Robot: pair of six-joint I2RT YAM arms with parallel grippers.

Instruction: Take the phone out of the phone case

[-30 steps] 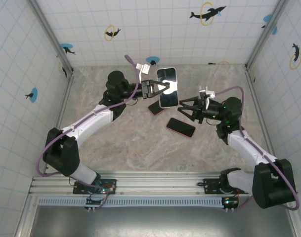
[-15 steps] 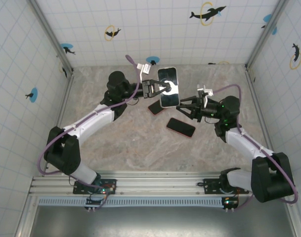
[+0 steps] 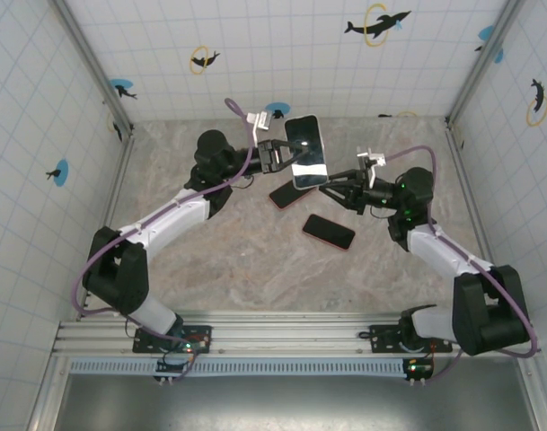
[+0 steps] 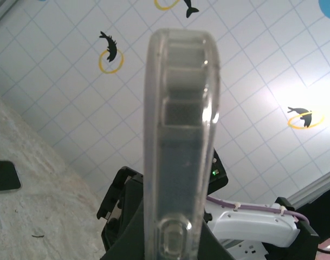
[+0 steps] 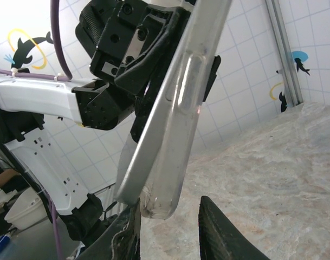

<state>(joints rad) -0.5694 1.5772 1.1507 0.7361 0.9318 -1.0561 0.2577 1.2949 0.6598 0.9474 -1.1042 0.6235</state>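
My left gripper (image 3: pixel 294 161) is shut on the clear phone case (image 4: pixel 178 135) and holds it in the air, edge-on in the left wrist view. The phone (image 3: pixel 304 149) sits in the case with its dark screen up. In the right wrist view the phone's silver edge (image 5: pixel 154 135) stands a little apart from the case wall (image 5: pixel 187 92) at the bottom corner. My right gripper (image 5: pixel 170 227) is open, and that corner hangs between its fingers. The left finger (image 5: pixel 124 238) touches the corner, while the right finger (image 5: pixel 224 233) stands clear of it. From above, the right gripper (image 3: pixel 330 186) meets the phone's lower right corner.
Two other phones lie on the marble table under the held one: a dark one (image 3: pixel 286 193) and a red-edged one (image 3: pixel 328 231). Tiled walls (image 3: pixel 282 54) close in the back and sides. The front rail (image 3: pixel 282 334) carries both arm bases.
The right gripper has moved slightly left to the held phone's lower corner while its jaws narrowed. The left gripper has turned the cased phone slightly.
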